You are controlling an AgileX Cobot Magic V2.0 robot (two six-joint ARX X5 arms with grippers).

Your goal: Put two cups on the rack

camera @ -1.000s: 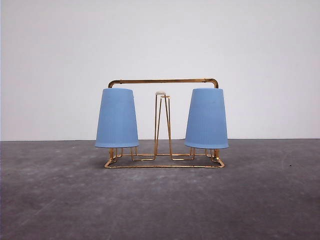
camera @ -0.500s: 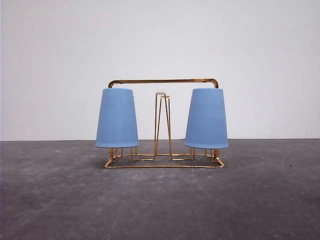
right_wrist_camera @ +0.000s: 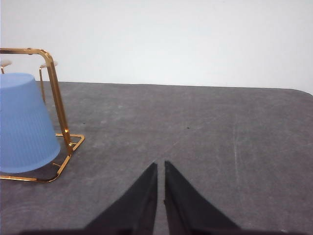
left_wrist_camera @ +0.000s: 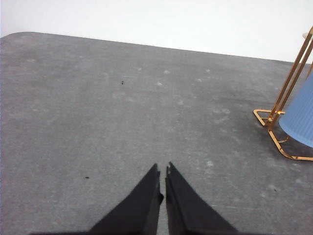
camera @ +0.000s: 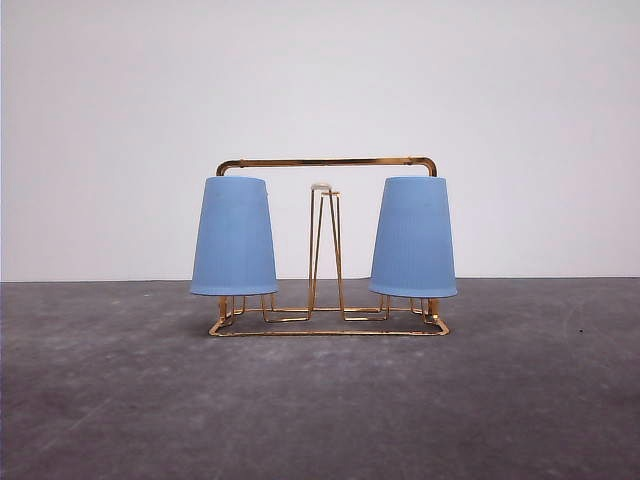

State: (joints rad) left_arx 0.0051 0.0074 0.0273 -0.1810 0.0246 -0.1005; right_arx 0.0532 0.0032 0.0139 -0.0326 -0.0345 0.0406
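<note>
Left cup [camera: 234, 237]: light blue ribbed tumbler, mouth down, standing over the left end of the rack; its rim hangs just above the wire base; upright, no tilt visible from the front; a slice of its lower edge shows in the left wrist view [left_wrist_camera: 299, 120].
Right cup [camera: 413, 238]: the same kind of blue tumbler, mouth down over the right end of the rack; level with the left cup; seen closer in the right wrist view [right_wrist_camera: 23, 125], where it sits inside the frame's corner post.
Rack [camera: 326, 162]: gold wire stand, arched rectangular frame running behind both cups; flat base on the table; a corner of the base and a post show in the left wrist view [left_wrist_camera: 274, 117] and in the right wrist view [right_wrist_camera: 57, 105].
Middle prongs [camera: 324, 245]: one narrow upright pair with a white tip, bare, between the two cups.
Table [camera: 320, 410]: dark grey mottled surface; rack set near its far edge, before a white wall [camera: 320, 80].
Left gripper [left_wrist_camera: 162, 171]: black fingers pressed nearly together, a thin slit between the tips, nothing held; above bare table, well apart from the rack.
Right gripper [right_wrist_camera: 161, 165]: black fingers likewise drawn together with a hairline gap, nothing between them; over bare table, apart from the rack's corner.
</note>
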